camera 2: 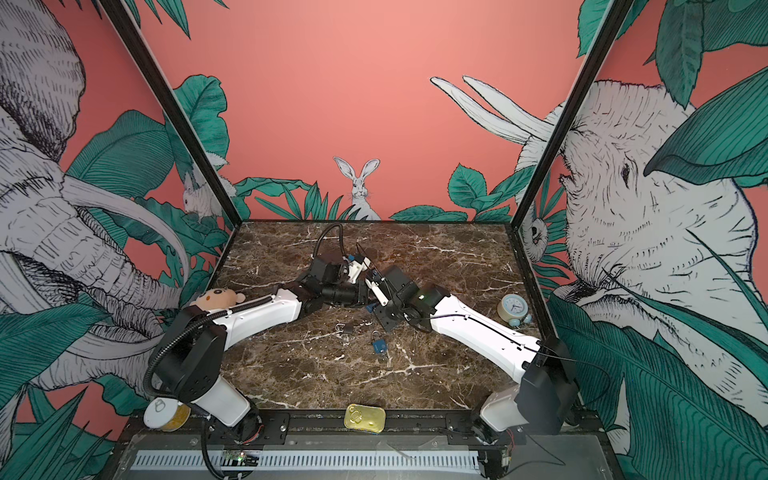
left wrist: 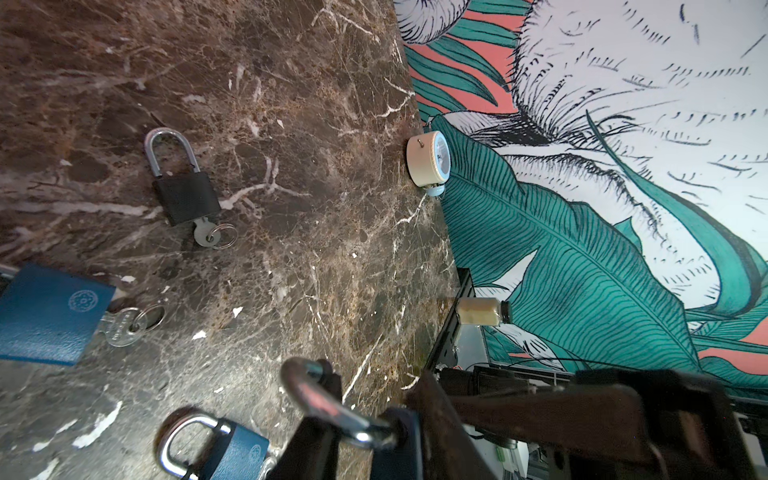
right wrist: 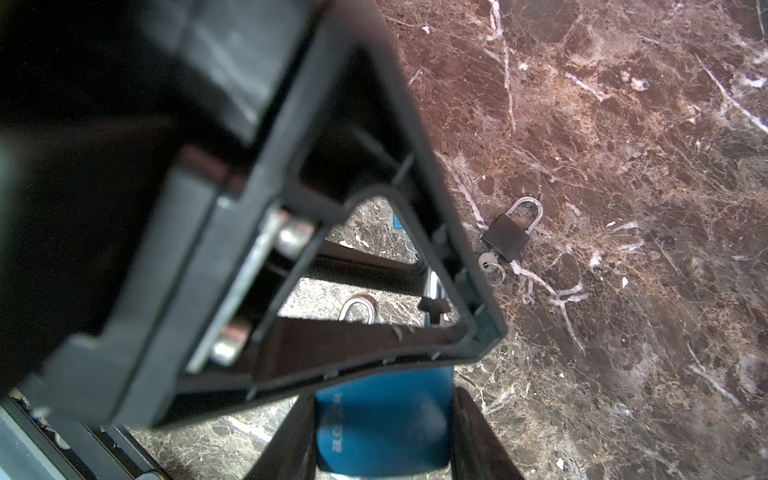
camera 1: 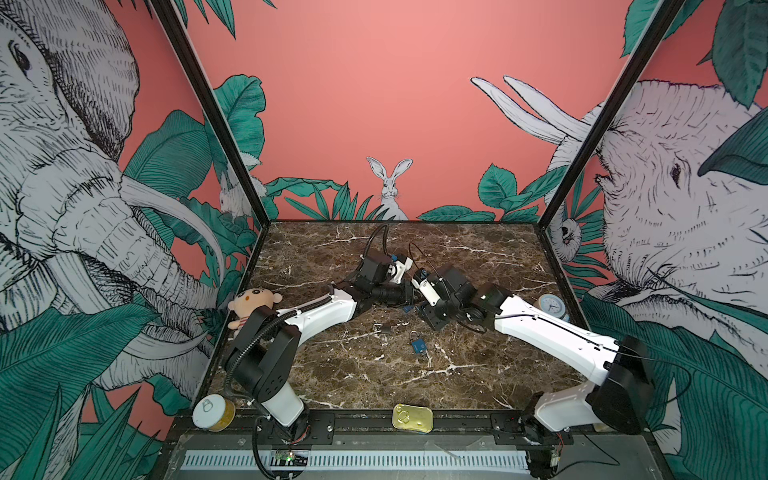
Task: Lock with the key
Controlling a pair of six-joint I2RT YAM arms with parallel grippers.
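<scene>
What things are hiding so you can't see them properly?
Left wrist view: fingers of the left gripper hide whether it pinches the held padlock.
Right wrist view: the left gripper covers the held padlock's top; its lettering is blurred.
Left wrist view: another blue padlock is cut off by the edge.
Both top views: the clock is too small to read.
</scene>
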